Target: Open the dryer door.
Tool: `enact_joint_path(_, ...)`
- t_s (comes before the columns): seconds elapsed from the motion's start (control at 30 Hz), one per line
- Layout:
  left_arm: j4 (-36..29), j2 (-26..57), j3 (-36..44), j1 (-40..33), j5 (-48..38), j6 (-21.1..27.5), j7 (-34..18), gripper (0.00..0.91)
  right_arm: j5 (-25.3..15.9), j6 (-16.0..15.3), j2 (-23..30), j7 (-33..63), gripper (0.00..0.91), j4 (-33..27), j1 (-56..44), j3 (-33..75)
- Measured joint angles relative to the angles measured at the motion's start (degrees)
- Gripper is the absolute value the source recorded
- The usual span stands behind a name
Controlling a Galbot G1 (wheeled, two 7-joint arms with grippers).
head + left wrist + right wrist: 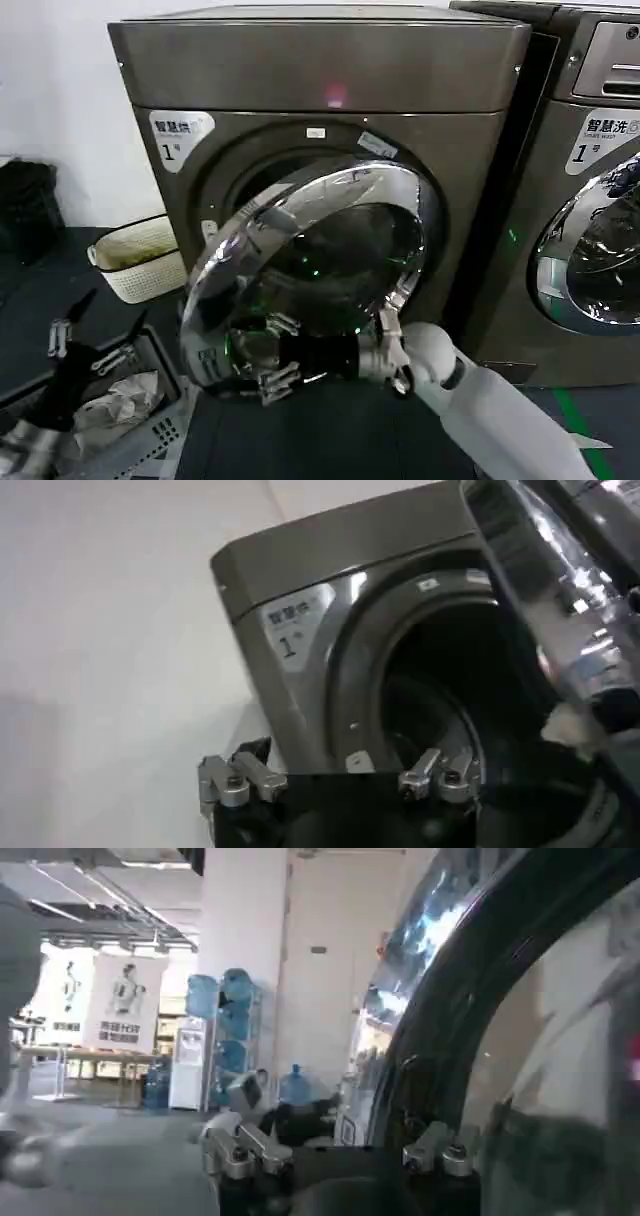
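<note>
The dryer [320, 70] is a bronze-grey box with a "1" sticker. Its dryer door [320, 250], a chrome ring around dark glass, stands swung partway out from the drum opening [450, 690]. My right gripper [275, 352] is open at the door's lower left rim, one finger above and one below. In the right wrist view the door's dark rim [520, 998] runs close beside one finger of the right gripper [340, 1148]. My left gripper [85, 345] hangs open and empty low on the left. In its wrist view the left gripper [338, 778] faces the dryer [330, 550] and the door's edge [540, 570].
A white woven basket [140, 258] sits on the floor left of the dryer. A grey laundry basket [150, 435] with crumpled cloth lies under the left arm. The neighbouring machine [590, 200] with its own chrome door stands close on the right. A black object [25, 210] is far left.
</note>
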Motion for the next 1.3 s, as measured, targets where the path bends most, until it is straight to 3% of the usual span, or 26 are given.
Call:
enact_joint_path(0.4, 4.49, 6.24, 6.91, -6.81, 0.64, 0.14, 2.20, 0.907, 1.44, 0.86, -6.56, -4.40, 0.907, 7.31, -7.31, 7.92)
enact_joint_path(0.73, 5.98, 11.46, 16.02, -13.34, 0.92, -0.87, 5.14, 0.907, 1.82, 3.25, -13.46, -2.25, 0.907, 14.83, -25.00, 27.21)
enact_joint_path(0.97, 5.09, 14.03, 22.45, -16.26, 2.03, -2.69, 6.12, 0.907, 0.15, 10.30, -12.05, 1.97, 0.907, 21.05, -45.13, 47.26)
enact_joint_path(1.17, 3.72, 14.39, 27.89, -17.89, 2.29, -3.43, 5.87, 0.907, -2.64, 17.92, -5.83, 8.39, 0.907, 25.15, -61.70, 64.06)
enact_joint_path(1.3, 3.46, 14.23, 31.88, -19.54, 2.45, -3.75, 5.66, 0.907, -5.10, 21.25, -0.58, 13.06, 0.907, 27.13, -69.27, 72.31)
